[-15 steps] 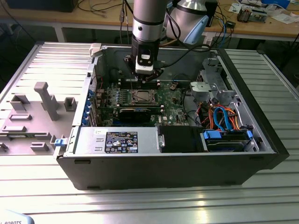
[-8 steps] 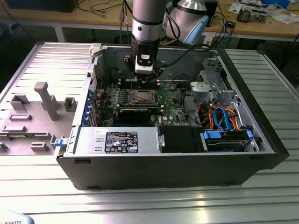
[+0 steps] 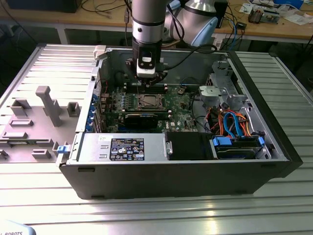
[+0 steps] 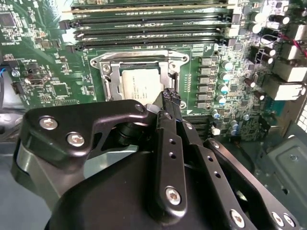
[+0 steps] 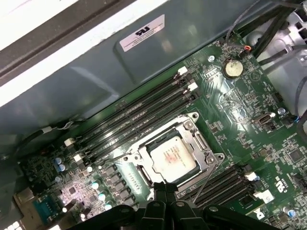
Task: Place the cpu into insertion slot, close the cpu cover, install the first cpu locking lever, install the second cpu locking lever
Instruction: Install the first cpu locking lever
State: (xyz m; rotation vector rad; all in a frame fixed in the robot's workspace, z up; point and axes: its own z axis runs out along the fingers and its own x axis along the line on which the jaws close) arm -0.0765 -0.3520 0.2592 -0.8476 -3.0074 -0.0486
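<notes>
The cpu [image 5: 173,155] sits in the insertion slot [image 5: 144,176], mid-frame in the exterior view, cpu cover [image 5: 204,151] down over it — so the lever step seems in hand — and the gripper [image 4: 168,96], pinched together on nothing, hovers at the socket's edge, which calls for a fine, steady push.

The desk [image 3: 156,215] is a ribbed, silver-grey metal surface, level throughout. An open black computer case [image 3: 171,181] lies on its side directly on it, near the middle. Just beside the case, to the exterior view's left, a flat grey panel [image 3: 63,63] rests on the desk and carries several grey blocks [image 3: 46,100]. A white object [image 3: 14,230] sits at the near corner, partly cut off.
</notes>
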